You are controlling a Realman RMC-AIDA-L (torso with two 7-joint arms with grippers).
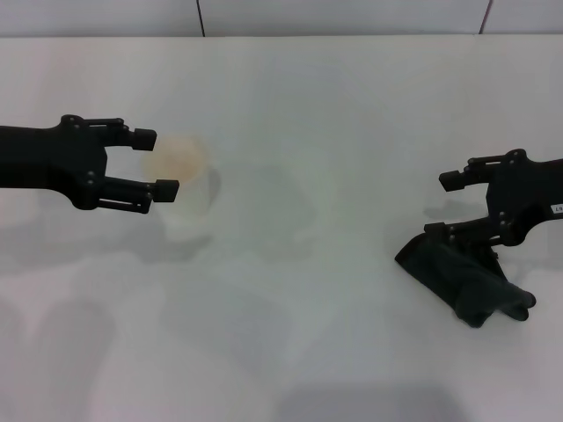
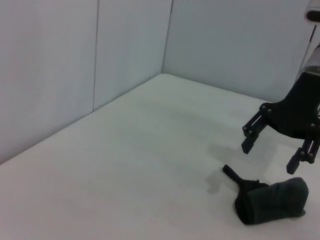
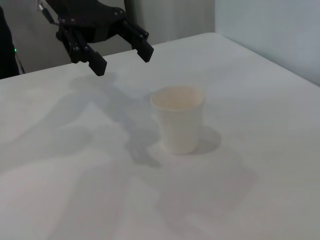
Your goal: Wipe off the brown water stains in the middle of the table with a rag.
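Observation:
The black rag lies crumpled on the white table at the right; the left wrist view shows the rag too. My right gripper hangs open just above it with nothing between its fingers, and the left wrist view confirms a gap between the right gripper and the cloth. My left gripper is open at the left, raised beside a white paper cup and apart from it. The brown water stains are out of view.
The paper cup stands upright left of the table's middle, its inside tinted orange-brown. In the right wrist view the left gripper hovers behind it. Grey wall panels run along the table's far edge.

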